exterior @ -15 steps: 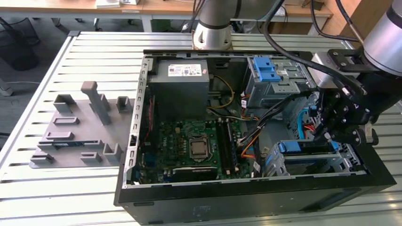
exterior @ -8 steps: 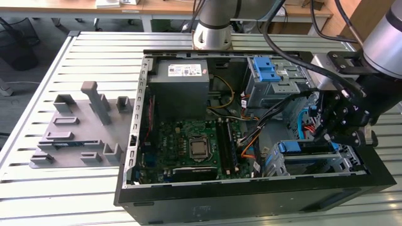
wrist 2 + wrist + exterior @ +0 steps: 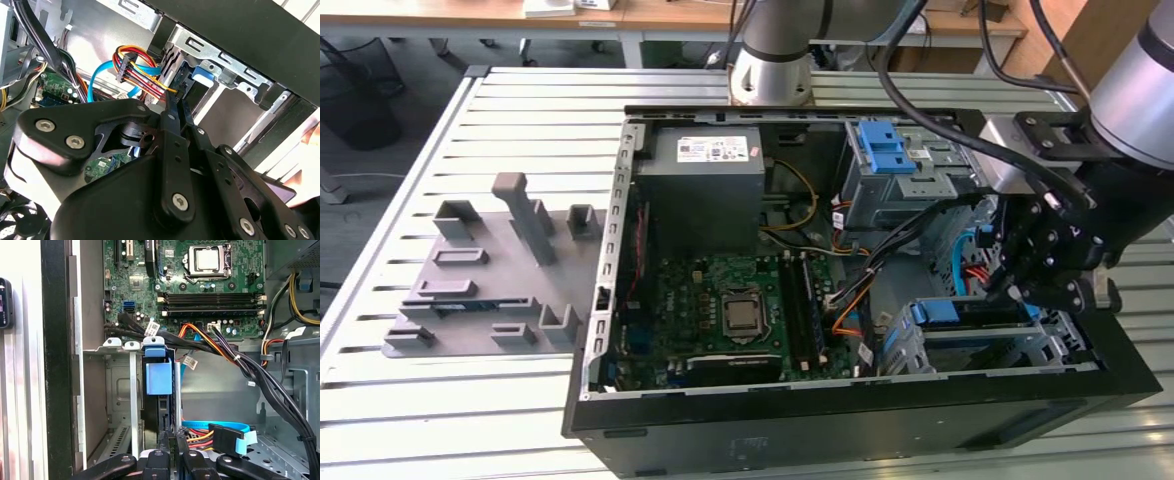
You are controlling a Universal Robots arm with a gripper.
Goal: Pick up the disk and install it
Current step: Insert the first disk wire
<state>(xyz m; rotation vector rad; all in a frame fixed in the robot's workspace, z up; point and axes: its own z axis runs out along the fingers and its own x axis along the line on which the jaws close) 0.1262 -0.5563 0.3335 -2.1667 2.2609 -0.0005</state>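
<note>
Open computer case (image 3: 854,420) lies on the slatted metal desk (image 3: 520,110), side panel off. The arm's hand (image 3: 1047,265) sits low at the exterior view's right, inside the case, just above the lower drive cage (image 3: 987,345). The disk (image 3: 967,312) is seated in that cage, its blue carrier frame showing at the top edge; in the first wrist view the disk (image 3: 159,377) stands on edge in the slot between the cage's metal rails, blue tab facing the camera. In the second wrist view only a blue bit of the disk (image 3: 202,75) shows past the cage metal.

The hand (image 3: 172,440) has its fingers close together, narrow gap, right at the near edge of the disk. Cannot tell if they pinch the disk or just touch it.

Motherboard (image 3: 720,310) with uncooled CPU in its socket fills the case floor at centre. Grey power supply box (image 3: 707,175) with white sticker sits at the far end. A second blue bracket (image 3: 883,150) tops the upper cage. Bundle of red, yellow and orange wires plus a blue flat cable (image 3: 220,432) runs beside the hand. Grey fixture block (image 3: 494,270) rests on the desk at the exterior view's left, right beside the case.
</note>
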